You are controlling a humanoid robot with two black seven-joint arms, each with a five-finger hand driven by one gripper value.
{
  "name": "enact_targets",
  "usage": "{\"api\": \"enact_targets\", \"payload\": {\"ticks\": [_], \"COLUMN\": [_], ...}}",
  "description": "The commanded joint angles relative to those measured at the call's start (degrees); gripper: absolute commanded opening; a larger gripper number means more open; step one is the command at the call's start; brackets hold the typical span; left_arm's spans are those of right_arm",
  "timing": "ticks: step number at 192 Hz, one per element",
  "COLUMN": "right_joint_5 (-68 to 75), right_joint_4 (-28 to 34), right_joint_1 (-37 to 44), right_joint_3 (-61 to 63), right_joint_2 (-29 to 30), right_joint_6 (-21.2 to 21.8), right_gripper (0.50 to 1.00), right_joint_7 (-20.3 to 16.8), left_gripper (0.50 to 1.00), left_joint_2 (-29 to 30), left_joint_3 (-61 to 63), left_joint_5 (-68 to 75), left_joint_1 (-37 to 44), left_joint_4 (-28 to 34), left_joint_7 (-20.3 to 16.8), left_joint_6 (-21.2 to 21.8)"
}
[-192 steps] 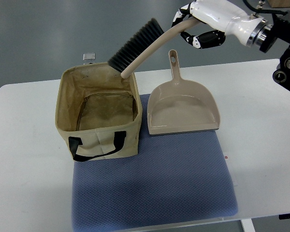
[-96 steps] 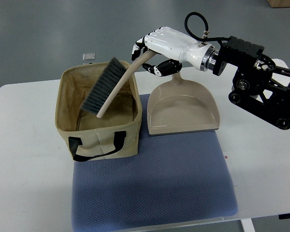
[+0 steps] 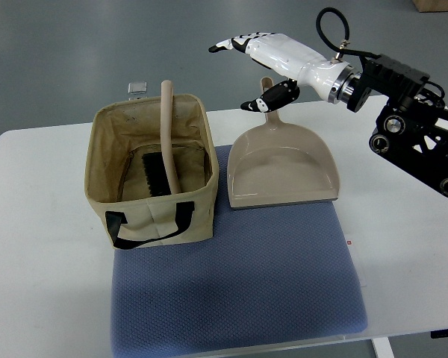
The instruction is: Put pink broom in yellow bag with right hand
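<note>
Standing in the bag (image 3: 153, 216), the broom (image 3: 166, 127) hides its bristles partly, while the right hand (image 3: 263, 56) is empty, fingers spread.

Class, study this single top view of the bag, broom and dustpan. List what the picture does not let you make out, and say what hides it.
- Broom: in the top view, only part of its bristle head shows; the bag front wall hides the rest.
- Left arm: outside the top view entirely.
- Right hand: its thumb covers the middle of the dustpan handle.
- Mat: the part under the bag and dustpan is covered.
</note>
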Motion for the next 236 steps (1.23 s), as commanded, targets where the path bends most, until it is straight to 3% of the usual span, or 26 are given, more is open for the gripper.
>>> {"api": "enact_targets", "payload": {"ticks": [1, 64, 84, 119, 130, 159, 182, 236], "right_joint_5": [11.24, 55.62, 64.67, 67.75, 67.75, 67.75, 67.75, 67.75], "right_joint_4": [-1.37, -11.39, -14.64, -19.56, -21.05, -21.84, -21.93, -21.84], "right_joint_1": [-3.74, -13.5, -15.96, -19.48, -21.23, -22.99, -23.52, -24.49], "right_joint_3": [3.9, 9.43, 11.45, 16.29, 20.77, 25.17, 25.43, 25.52], "right_joint_2": [-0.24, -0.77, 0.02, 2.92, 5.82, 9.08, 10.13, 11.1], "right_joint_6": [0.18, 0.26, 1.67, 9.58, 11.6, 12.04, 11.95, 12.22], "right_gripper": [0.864, 0.866, 0.889, 0.895, 0.928, 0.93, 0.93, 0.93], "right_joint_7": [0.01, 0.1, 0.1, 0.18, 0.18, 1.15, 4.66, 5.11], "left_gripper": [1.0, 1.0, 1.0, 1.0, 1.0, 1.0, 1.0, 1.0], "left_joint_2": [0.0, 0.0, 0.0, 0.0, 0.0, 0.0, 0.0, 0.0], "left_joint_3": [0.01, 0.01, 0.01, 0.01, 0.01, 0.01, 0.01, 0.01], "left_joint_5": [0.0, 0.0, 0.0, 0.0, 0.0, 0.0, 0.0, 0.0], "left_joint_1": [0.0, 0.0, 0.0, 0.0, 0.0, 0.0, 0.0, 0.0], "left_joint_4": [0.01, 0.01, -0.08, 0.01, 0.01, -0.08, 0.01, 0.01], "left_joint_7": [-0.01, 0.08, -0.01, -0.01, -0.01, -0.01, -0.01, -0.01], "left_joint_6": [0.0, 0.0, 0.0, 0.0, 0.0, 0.0, 0.0, 0.0]}}
